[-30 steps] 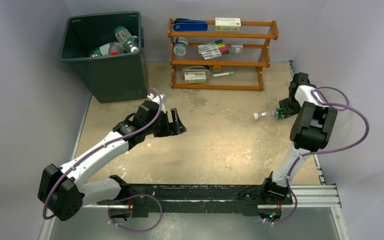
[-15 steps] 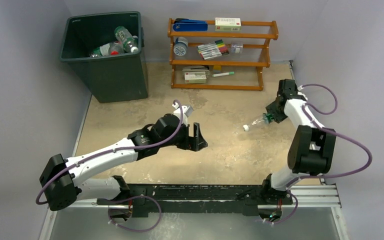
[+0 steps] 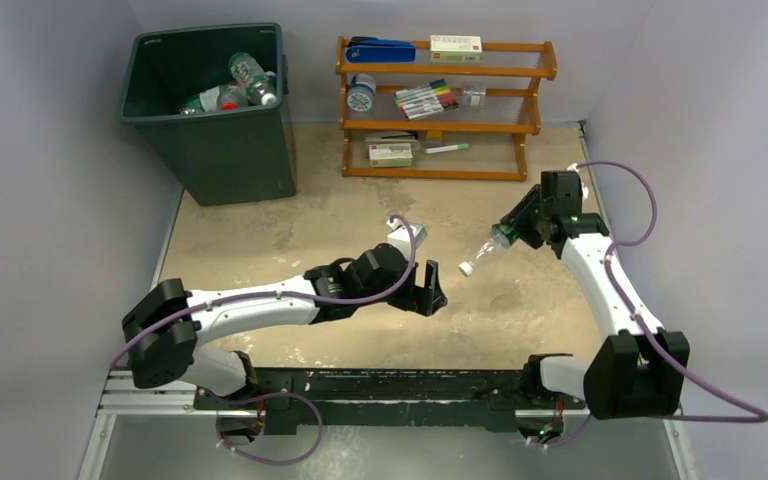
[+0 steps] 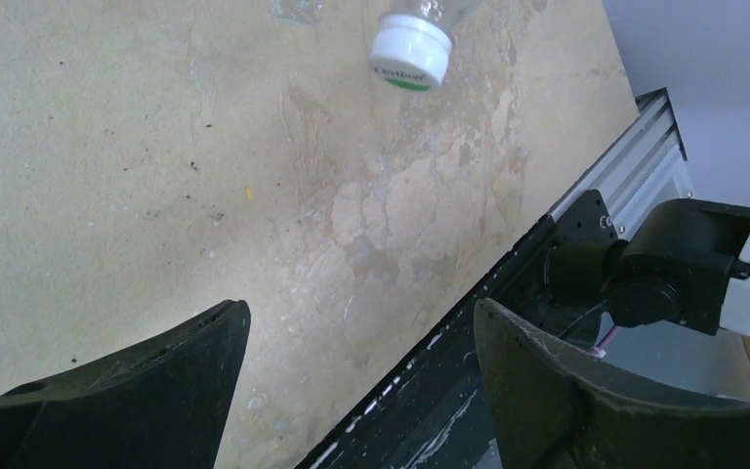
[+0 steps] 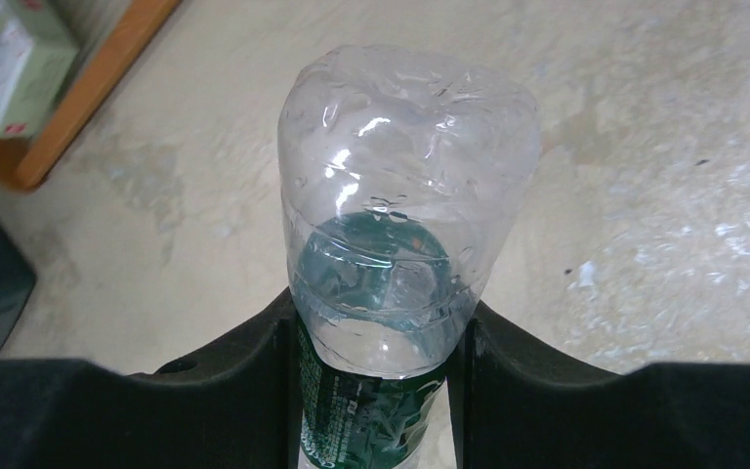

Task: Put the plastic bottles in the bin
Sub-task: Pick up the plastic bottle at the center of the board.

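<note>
So here's the setup. The right end effector (image 3: 508,233) is clamped on a bottle (image 3: 482,254), gripping the green-label end. It holds the bottle up off the counter (image 3: 290,215), about mid-counter and a bit right of center. The bottle is tilted, with its long axis running diagonally from the right end effector down toward the left one, white cap (image 4: 409,51) leading.

The left end effector (image 3: 430,297) sits just beside that cap with its jaws spread wide and nothing in them. From its own camera, the cap is straight ahead of the gap between the fingers, a touch off to one side and not yet between them.

The bin (image 3: 210,150) is way over in the far left corner, well apart from both arms, with a few bottles (image 3: 250,78) already in it. It's on the left arm's side, so that arm looks like the one with the reach.

My guess is this is a handoff. The left end effector would need to slide along the bottle's axis past the cap and close on the neck or clear body before the right lets go. The risk I see is a slippery, crinkly bottle with only a short free stretch to grab.
</note>
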### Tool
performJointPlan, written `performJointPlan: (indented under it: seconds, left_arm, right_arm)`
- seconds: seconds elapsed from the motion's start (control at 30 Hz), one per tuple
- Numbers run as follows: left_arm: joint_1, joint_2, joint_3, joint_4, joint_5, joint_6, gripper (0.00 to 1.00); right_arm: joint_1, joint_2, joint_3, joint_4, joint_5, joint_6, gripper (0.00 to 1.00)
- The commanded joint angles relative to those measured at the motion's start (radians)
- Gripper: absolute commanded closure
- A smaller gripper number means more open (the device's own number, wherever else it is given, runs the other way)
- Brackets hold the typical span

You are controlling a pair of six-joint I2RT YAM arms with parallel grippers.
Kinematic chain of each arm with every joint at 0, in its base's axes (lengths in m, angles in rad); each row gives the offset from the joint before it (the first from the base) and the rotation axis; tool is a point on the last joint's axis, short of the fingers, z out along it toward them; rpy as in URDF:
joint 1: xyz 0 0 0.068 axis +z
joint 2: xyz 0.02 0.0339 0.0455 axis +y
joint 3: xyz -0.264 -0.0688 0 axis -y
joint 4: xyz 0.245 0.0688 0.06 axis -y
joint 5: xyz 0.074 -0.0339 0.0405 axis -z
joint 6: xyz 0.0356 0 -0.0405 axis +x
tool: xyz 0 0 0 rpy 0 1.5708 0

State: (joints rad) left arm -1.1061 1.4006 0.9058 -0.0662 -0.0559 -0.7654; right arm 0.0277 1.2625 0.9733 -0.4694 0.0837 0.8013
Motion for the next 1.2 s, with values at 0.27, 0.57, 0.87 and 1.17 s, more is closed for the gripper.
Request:
performJointPlan:
  seconds: [0.27, 0.57, 0.87, 1.17]
  left_arm:
    - [-0.041, 0.137, 0.163, 0.104, -0.062, 0.058, 0.16]
    - [-0.044, 0.18, 0.207, 0.106, -0.058, 0.061, 0.17]
    - [-0.044, 0.197, 0.208, 0.103, -0.055, 0.058, 0.49]
    - [-0.044, 0.207, 0.224, 0.088, -0.041, 0.065, 1.0]
  right_arm:
    - [0.082, -0.112, 0.007, -0.001, -0.204, -0.063, 0.65]
    - [0.165, -0.1, 0.013, 0.024, -0.238, -0.068, 0.65]
    - [0.189, -0.094, 0.025, 0.031, -0.245, -0.062, 0.65]
    - [0.196, -0.101, 0.011, 0.048, -0.26, -0.06, 0.51]
